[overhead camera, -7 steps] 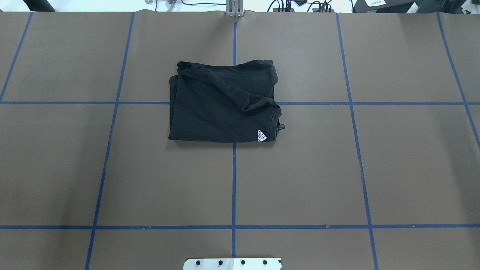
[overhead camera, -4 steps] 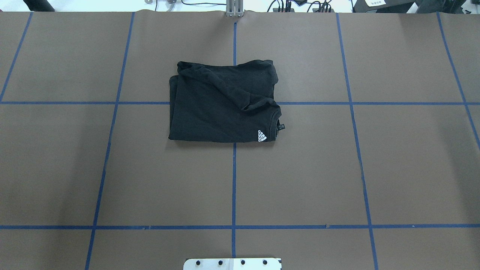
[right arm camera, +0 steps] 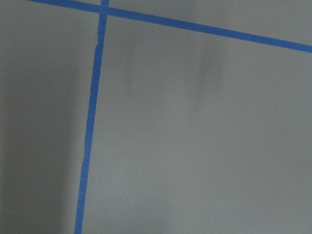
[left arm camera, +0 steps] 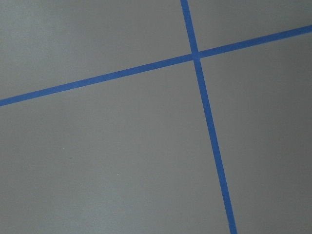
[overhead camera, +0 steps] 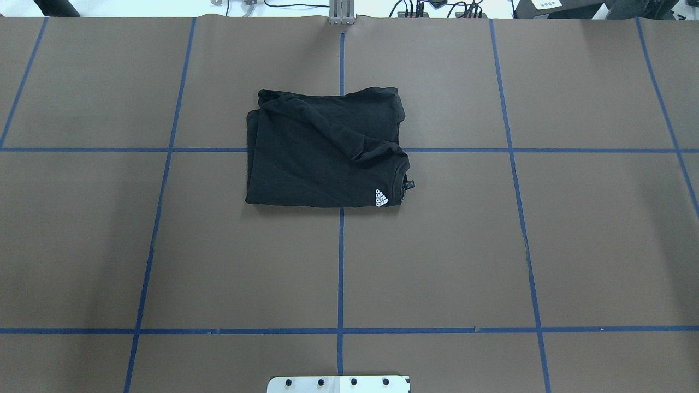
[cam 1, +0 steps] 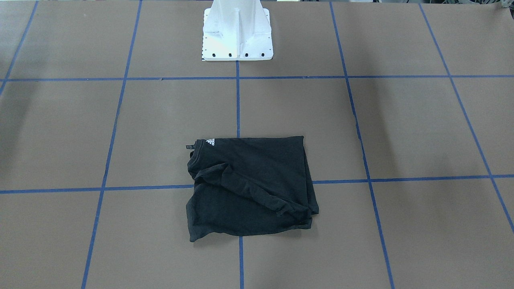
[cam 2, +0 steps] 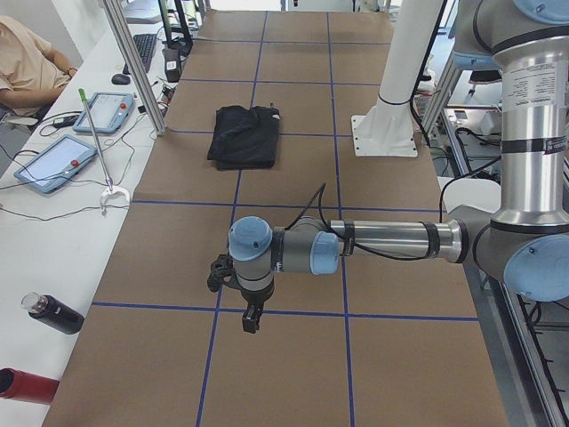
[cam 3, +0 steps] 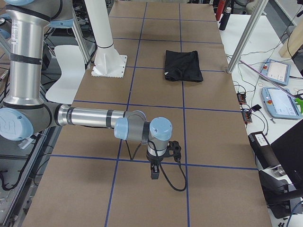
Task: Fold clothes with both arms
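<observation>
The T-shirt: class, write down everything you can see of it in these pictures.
The T-shirt is black, soft cloth, folded into a rough rectangle with a diagonal wrinkled ridge across its top layer. A small white logo sits at the corner by the collar, where a dark tag pokes out. It lies flat on the brown table, over a crossing of blue tape lines. Only the table touches it.

In the front-facing view, a white pedestal (cam 1: 237,32) stood at twelve o'clock on the brown table cover (cam 1: 401,128), which blue tape (cam 1: 237,104) divided into a grid.
</observation>
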You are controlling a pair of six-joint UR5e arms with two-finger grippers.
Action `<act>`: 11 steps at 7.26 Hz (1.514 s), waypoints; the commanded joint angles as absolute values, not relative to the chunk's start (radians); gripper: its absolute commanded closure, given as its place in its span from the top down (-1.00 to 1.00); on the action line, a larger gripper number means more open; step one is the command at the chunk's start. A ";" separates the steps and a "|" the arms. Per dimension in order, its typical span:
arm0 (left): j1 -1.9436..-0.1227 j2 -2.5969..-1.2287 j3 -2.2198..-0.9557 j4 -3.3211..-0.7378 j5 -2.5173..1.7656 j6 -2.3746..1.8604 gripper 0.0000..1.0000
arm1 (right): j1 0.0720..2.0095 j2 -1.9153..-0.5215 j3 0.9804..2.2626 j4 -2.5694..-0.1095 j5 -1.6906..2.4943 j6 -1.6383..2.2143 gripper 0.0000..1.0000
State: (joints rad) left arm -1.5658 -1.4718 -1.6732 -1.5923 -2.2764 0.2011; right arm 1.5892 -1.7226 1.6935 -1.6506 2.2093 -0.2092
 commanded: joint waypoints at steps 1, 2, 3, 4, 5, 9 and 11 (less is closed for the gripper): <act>-1.565 -1.474 -1.681 -1.594 -2.276 0.201 1.00 | 1.589 -1.723 1.690 -1.649 2.237 -0.213 1.00; -1.565 -1.477 -1.681 -1.594 -2.278 0.199 1.00 | 1.589 -1.723 1.690 -1.649 2.237 -0.213 1.00; -1.565 -1.479 -1.681 -1.594 -2.278 0.199 1.00 | 1.589 -1.723 1.689 -1.649 2.235 -0.213 1.00; -1.565 -1.482 -1.681 -1.594 -2.278 0.199 1.00 | 1.589 -1.723 1.687 -1.649 2.235 -0.215 1.00; -1.566 -1.485 -1.681 -1.594 -2.278 0.199 1.00 | 1.589 -1.723 1.687 -1.649 2.235 -0.215 1.00; -1.565 -1.488 -1.683 -1.594 -2.278 0.198 1.00 | 1.589 -1.723 1.687 -1.649 2.235 -0.216 1.00; -1.565 -1.488 -1.684 -1.597 -2.279 0.198 1.00 | 1.589 -1.723 1.687 -1.649 2.235 -0.216 1.00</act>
State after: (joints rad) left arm -1.5649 -1.4879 -1.6838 -1.5952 -2.2783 0.1980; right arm 1.5892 -1.7227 1.6874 -1.6490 2.2350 -0.2163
